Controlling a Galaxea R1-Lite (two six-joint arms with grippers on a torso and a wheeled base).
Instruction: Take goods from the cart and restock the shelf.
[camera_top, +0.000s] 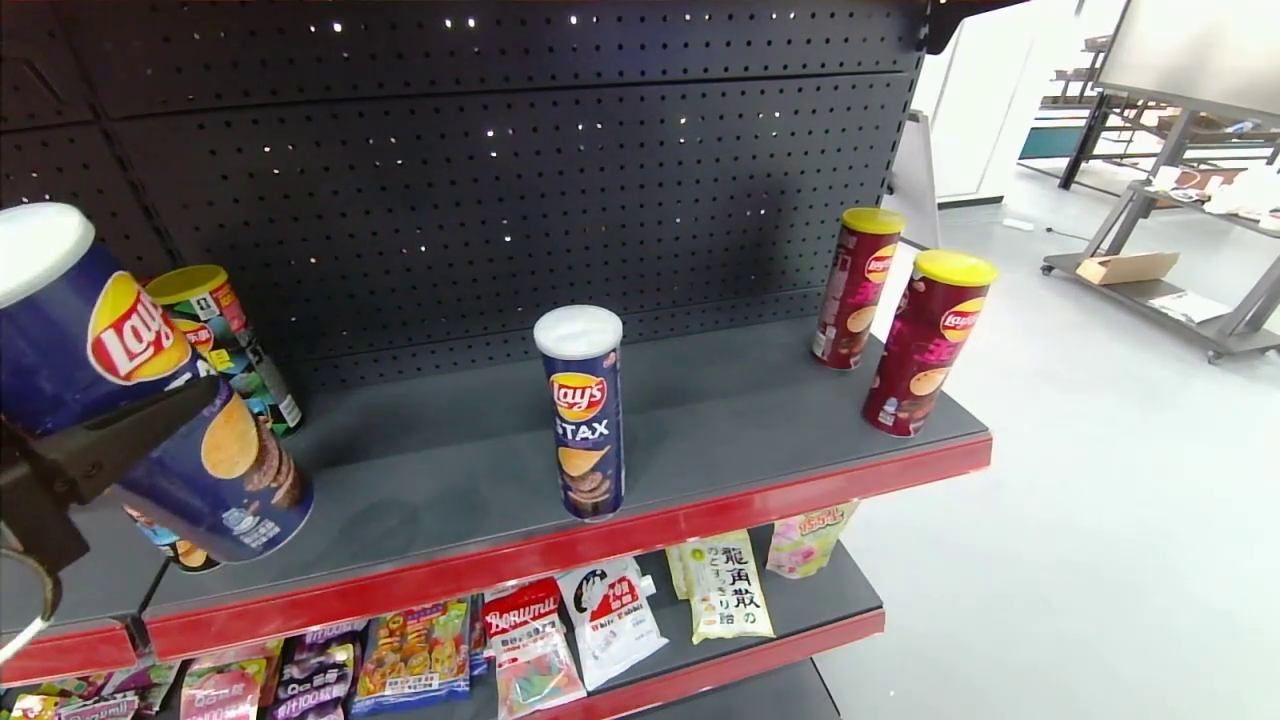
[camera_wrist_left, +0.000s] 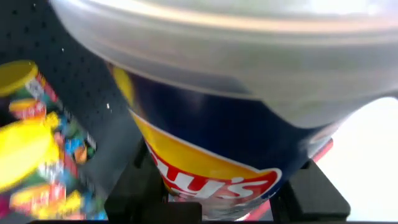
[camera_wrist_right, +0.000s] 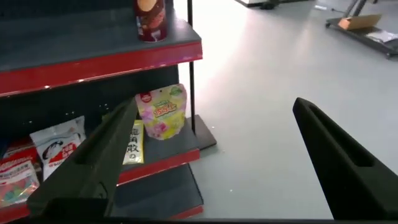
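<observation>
Right gripper (camera_wrist_right: 212, 104), black fingers spread wide
Beyond it, a red-edged dark metal shelf (camera_wrist_right: 93, 65) bears a maroon cylindrical can (camera_wrist_right: 151, 15) — a pink-and-green snack bag (camera_wrist_right: 163, 112) beneath.

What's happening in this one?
The left gripper holds a blue chip can, tilted, over the left end of the shelf. A second blue can stands upright near the shelf's front edge, two red cans at its right end, a colourful can at the back left. The right gripper hangs open and empty, facing the lower shelves.

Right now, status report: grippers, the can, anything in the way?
Left gripper shut on blue can, tilted over left end of shelf. Right gripper open, empty. Yellow-lidded can close behind it.
</observation>
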